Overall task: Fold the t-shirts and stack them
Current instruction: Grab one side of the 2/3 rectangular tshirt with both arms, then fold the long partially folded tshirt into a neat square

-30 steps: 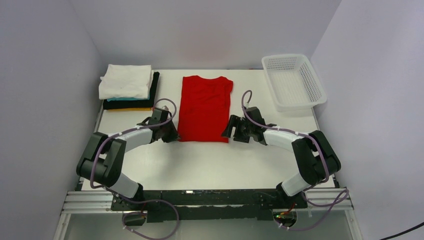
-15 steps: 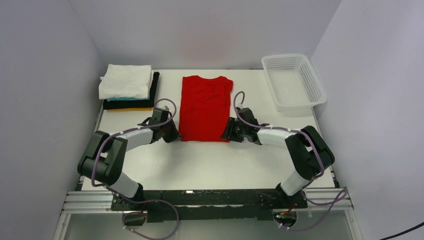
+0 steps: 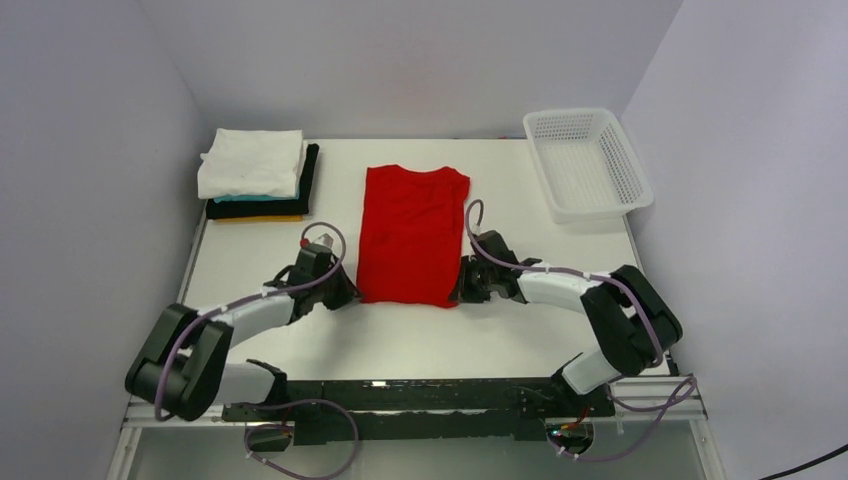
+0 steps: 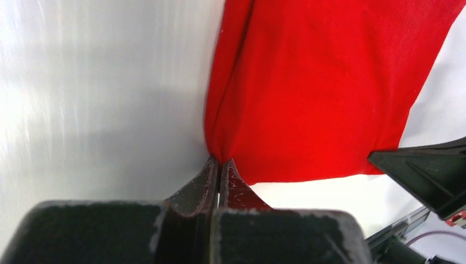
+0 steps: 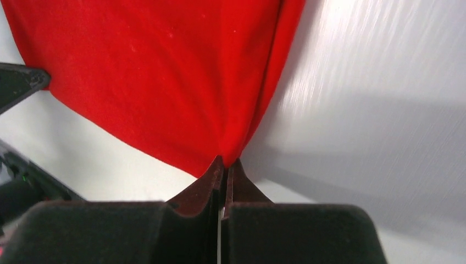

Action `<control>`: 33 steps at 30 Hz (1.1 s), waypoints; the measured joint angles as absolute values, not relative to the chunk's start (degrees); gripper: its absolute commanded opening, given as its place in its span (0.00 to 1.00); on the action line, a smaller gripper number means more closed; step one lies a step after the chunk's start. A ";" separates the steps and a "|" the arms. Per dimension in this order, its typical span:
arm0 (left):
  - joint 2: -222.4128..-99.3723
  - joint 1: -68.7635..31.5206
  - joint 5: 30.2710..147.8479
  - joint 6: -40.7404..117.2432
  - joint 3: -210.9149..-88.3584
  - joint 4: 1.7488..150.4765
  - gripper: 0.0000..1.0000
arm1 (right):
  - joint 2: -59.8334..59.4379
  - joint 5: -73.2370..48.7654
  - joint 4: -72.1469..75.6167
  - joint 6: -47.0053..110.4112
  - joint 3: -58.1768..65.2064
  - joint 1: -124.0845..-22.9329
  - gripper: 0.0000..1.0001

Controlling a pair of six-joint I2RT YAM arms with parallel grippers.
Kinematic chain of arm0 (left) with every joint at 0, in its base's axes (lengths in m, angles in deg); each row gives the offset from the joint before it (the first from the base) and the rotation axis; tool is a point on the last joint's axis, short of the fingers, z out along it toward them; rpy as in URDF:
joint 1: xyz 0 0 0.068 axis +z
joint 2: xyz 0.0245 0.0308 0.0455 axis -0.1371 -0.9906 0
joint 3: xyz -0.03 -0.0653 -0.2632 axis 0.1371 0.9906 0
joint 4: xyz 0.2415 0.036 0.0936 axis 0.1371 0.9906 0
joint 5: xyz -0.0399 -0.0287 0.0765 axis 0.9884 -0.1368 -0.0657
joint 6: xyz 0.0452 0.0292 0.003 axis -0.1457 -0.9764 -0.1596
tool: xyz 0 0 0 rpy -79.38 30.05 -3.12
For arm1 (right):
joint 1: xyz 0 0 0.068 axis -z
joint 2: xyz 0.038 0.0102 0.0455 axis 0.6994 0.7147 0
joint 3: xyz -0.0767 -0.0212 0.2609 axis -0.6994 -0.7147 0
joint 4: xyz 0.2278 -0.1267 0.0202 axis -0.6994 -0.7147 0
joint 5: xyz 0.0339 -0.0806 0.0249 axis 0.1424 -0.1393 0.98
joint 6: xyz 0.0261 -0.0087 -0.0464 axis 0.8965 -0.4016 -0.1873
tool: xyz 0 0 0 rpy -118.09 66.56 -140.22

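Observation:
A red t-shirt (image 3: 412,232) lies on the white table (image 3: 420,335) as a long strip with its sleeves folded in, collar end far from me. My left gripper (image 3: 347,292) is shut on the shirt's near left corner (image 4: 218,154). My right gripper (image 3: 460,293) is shut on the near right corner (image 5: 228,157). In both wrist views the cloth bunches into a pinch at the fingertips. A stack of folded t-shirts (image 3: 257,175) sits at the far left, white on top, then teal, black and yellow-orange.
A white plastic mesh basket (image 3: 586,162) stands at the far right corner. Grey walls close in the table on the left, back and right. Purple cables loop over both arms beside the shirt.
Both grippers have closed on the shirt's near corners. The shirt has slid toward me with them, and its near edge now lies closer to the arm bases.

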State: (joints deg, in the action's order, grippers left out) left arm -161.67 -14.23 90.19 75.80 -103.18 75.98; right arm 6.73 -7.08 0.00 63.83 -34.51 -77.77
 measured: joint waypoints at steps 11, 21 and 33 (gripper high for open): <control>-128.10 -29.99 83.30 80.98 -95.51 96.61 0.00 | -7.74 2.58 -14.60 63.39 -37.88 -81.22 0.00; -112.56 -31.56 80.35 80.28 -98.02 105.83 0.00 | -14.25 9.99 -20.19 62.84 -34.10 -80.81 0.00; -129.56 -30.56 67.19 73.19 -112.08 95.80 0.00 | -12.16 1.01 -21.96 60.39 -21.18 -71.43 0.00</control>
